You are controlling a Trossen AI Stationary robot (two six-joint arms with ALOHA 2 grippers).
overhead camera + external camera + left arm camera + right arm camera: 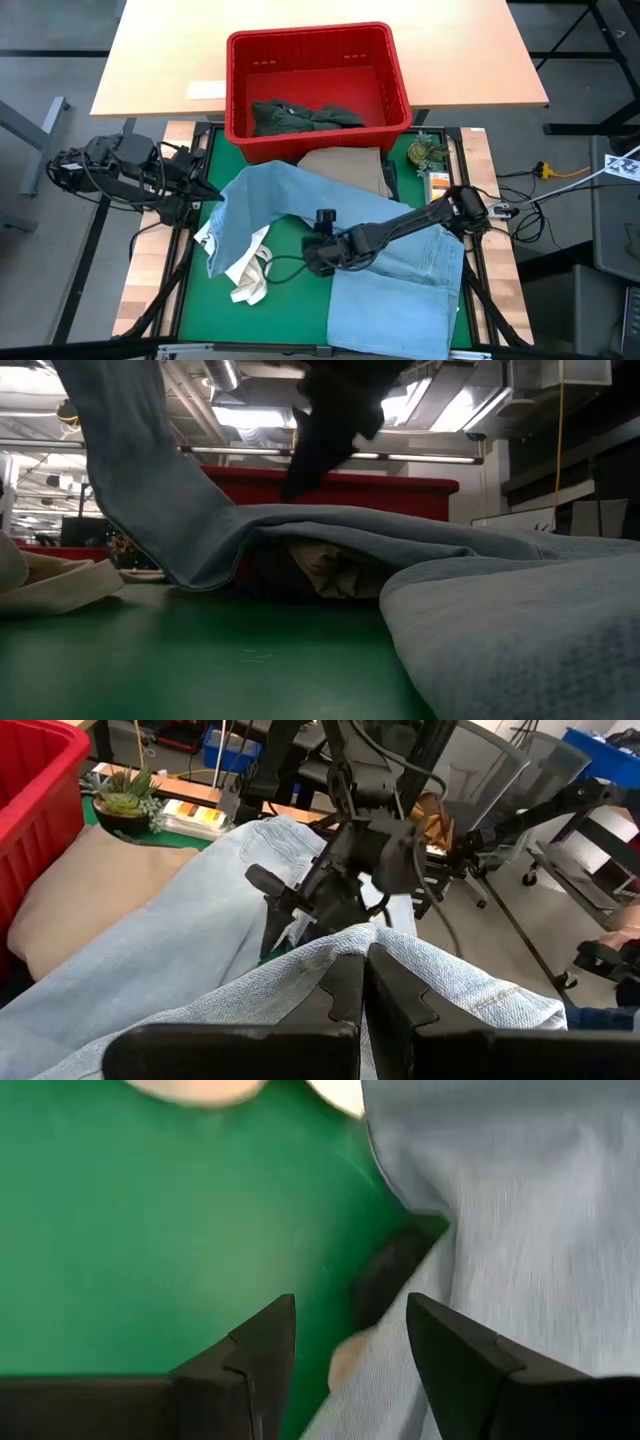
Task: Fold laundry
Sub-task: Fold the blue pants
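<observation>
1. Left gripper (362, 982): jaws clenched on an edge of the light blue jeans (400, 270), lifted at the left side of the tabletop (270, 330).
2. Right gripper (345, 1345): jaws released, grasping nothing, poised above the green surface at the jeans' edge.
3. Jeans' long axis: diagonal, from the raised left end down to the near right corner.
4. High view: red basket (318, 80) holding a dark green-grey garment (300, 117), beige piece (345, 165), white tote bag (250, 270).
5. Low view only: the beige piece sits under the arching denim.
</observation>
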